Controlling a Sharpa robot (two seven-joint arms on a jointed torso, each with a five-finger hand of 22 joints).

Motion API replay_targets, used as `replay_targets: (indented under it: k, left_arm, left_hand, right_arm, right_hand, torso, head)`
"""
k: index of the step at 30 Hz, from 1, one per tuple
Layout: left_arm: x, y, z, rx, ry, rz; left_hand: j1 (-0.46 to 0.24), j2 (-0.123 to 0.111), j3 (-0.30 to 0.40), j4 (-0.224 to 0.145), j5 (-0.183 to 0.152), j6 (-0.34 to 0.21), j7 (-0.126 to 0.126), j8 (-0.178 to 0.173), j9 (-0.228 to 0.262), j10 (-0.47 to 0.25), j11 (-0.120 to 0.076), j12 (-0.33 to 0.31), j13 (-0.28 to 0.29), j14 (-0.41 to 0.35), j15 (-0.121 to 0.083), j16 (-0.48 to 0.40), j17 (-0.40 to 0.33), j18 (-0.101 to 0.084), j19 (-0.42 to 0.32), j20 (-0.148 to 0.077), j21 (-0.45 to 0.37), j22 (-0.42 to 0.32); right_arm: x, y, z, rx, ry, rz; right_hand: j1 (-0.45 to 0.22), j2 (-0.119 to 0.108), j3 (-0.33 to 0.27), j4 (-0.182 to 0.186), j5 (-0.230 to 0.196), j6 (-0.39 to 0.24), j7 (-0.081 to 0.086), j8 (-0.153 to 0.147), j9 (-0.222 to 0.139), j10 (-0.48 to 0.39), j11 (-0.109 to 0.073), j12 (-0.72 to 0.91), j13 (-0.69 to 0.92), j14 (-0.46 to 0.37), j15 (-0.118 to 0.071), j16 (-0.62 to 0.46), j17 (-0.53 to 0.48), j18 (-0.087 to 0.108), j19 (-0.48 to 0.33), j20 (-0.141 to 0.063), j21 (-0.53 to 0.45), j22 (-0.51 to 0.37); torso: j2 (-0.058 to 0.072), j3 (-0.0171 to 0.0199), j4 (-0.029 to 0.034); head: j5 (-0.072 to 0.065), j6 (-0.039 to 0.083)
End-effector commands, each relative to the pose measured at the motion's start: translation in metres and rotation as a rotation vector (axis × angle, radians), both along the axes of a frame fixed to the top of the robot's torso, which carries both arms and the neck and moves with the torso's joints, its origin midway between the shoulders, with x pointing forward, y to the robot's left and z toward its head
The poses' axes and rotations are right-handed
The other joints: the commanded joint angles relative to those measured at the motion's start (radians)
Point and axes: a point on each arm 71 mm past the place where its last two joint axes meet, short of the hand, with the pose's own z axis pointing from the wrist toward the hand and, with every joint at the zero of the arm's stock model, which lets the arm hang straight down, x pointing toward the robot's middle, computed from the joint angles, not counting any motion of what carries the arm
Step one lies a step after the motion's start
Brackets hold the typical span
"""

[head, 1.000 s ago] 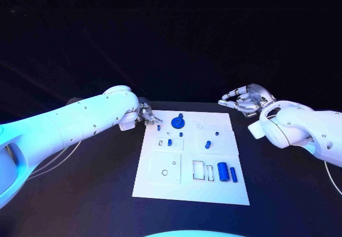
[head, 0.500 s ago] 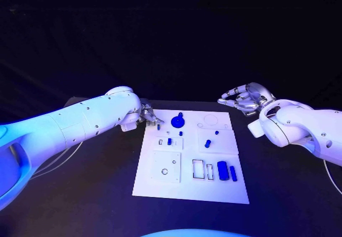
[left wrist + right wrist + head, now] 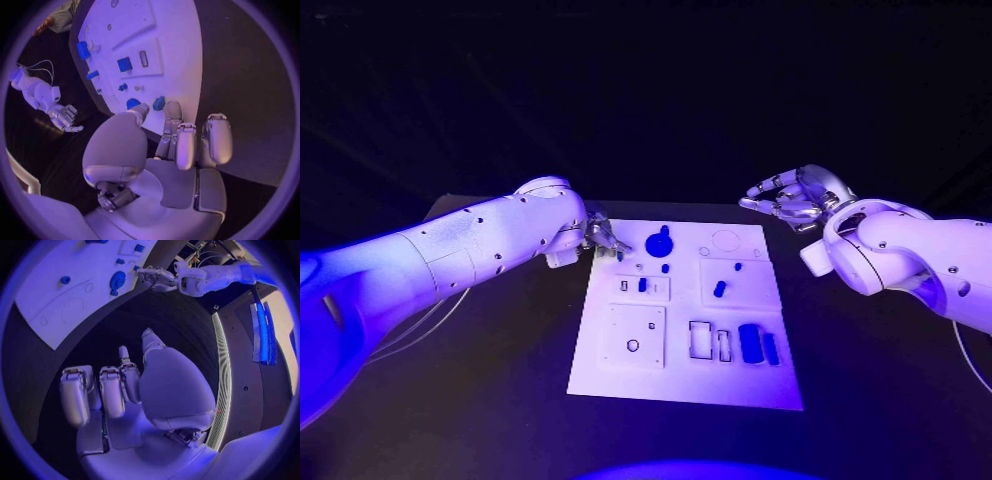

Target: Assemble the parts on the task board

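The flat white rectangular task board (image 3: 687, 330) lies in the middle of the black table (image 3: 877, 360), carrying small blue parts: a round blue knob-shaped piece (image 3: 659, 242) near its far edge, a short blue peg (image 3: 720, 290) further in, and a blue cylinder (image 3: 750, 343) by its near right side. The silver left hand (image 3: 599, 236) sits at the board's far left corner, fingers (image 3: 172, 120) stretched toward a small blue part (image 3: 159, 103) there, though whether they grasp it I cannot tell. The silver right hand (image 3: 795, 200) hangs beyond the board's far right corner, well apart from it, its fingers (image 3: 112, 390) loosely curled and released around nothing.
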Motion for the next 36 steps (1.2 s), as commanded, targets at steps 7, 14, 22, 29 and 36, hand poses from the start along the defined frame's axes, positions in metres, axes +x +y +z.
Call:
replay_targets:
  k: [7,14,22,29,36]
  left_arm:
    - [-0.0009,-0.0033,-0.0025,-0.006,0.019,-0.011]
    - [-0.0004,-0.0032,-0.0030,-0.012,0.006,-0.002]
    - [-0.0009,-0.0055,-0.0030,-0.033,0.007,-0.001]
    - [-0.0011,-0.0046,-0.0026,-0.062,0.006,0.013]
    - [-0.0035,-0.0004,-0.0006,-0.125,0.017,0.045]
  left_hand:
    - [0.043,0.023,0.023,-0.002,0.006,0.008,-0.008,0.013,-0.001,0.026,-0.005,0.030,0.023,0.070,-0.013,0.005,0.177,0.001,0.012,-0.003,0.008,0.005]
    - [0.068,0.033,0.036,-0.003,0.006,0.005,-0.010,0.018,-0.001,0.025,-0.007,0.033,0.022,0.069,-0.015,0.004,0.175,0.001,0.012,-0.005,0.008,0.006]
    - [0.149,0.044,0.084,-0.008,0.004,-0.001,-0.015,0.037,0.002,0.027,-0.012,0.043,0.025,0.070,-0.020,0.006,0.176,0.000,0.015,-0.008,0.010,0.011]
    - [0.231,0.045,0.166,-0.023,0.002,-0.015,-0.018,0.061,0.009,0.035,-0.016,0.057,0.034,0.071,-0.023,0.008,0.178,0.000,0.015,-0.011,0.010,0.015]
    - [0.253,0.021,0.323,-0.057,-0.052,-0.036,-0.020,0.121,0.038,0.061,-0.018,0.097,0.066,0.070,-0.024,0.007,0.175,-0.001,0.018,-0.013,0.012,0.022]
  right_arm:
    - [-0.0005,0.0020,0.0003,0.003,-0.006,0.016]
    - [-0.0006,0.0024,0.0003,0.004,-0.006,0.018]
    - [-0.0004,0.0024,0.0000,0.003,-0.004,0.019]
    - [-0.0001,0.0016,-0.0005,0.001,0.002,0.020]
    - [0.0001,0.0010,-0.0011,-0.001,0.010,0.023]
  right_hand:
    - [-0.007,0.007,-0.003,-0.002,0.003,-0.006,-0.001,0.008,-0.001,-0.004,-0.001,-0.003,0.121,0.080,-0.007,-0.006,0.154,-0.001,0.080,-0.008,-0.004,0.230]
    - [-0.004,0.013,0.001,-0.003,0.002,-0.005,-0.002,0.010,-0.002,-0.002,-0.002,-0.003,0.121,0.080,-0.008,-0.006,0.154,-0.001,0.080,-0.008,-0.004,0.230]
    - [-0.003,0.015,0.002,-0.003,0.002,-0.005,-0.002,0.011,-0.002,-0.001,-0.002,-0.002,0.122,0.079,-0.008,-0.006,0.153,-0.001,0.080,-0.008,-0.004,0.230]
    - [-0.002,0.016,0.003,-0.004,0.003,-0.005,-0.002,0.011,-0.002,-0.001,-0.002,-0.002,0.122,0.080,-0.008,-0.006,0.154,-0.001,0.080,-0.009,-0.005,0.230]
    - [-0.001,0.017,0.003,-0.004,0.004,-0.005,-0.003,0.012,-0.002,-0.001,-0.002,-0.002,0.122,0.080,-0.008,-0.006,0.154,-0.001,0.080,-0.009,-0.005,0.230]
  torso:
    - [0.000,0.0000,-0.0006]
    - [-0.001,0.0006,-0.0023]
    - [-0.001,0.0014,0.0000]
    - [-0.001,0.0011,-0.0010]
    - [-0.001,0.0015,0.0003]
  head:
    - [0.001,-0.006]
    - [0.000,-0.006]
    - [-0.003,-0.009]
    - [-0.003,-0.009]
    - [-0.002,-0.008]
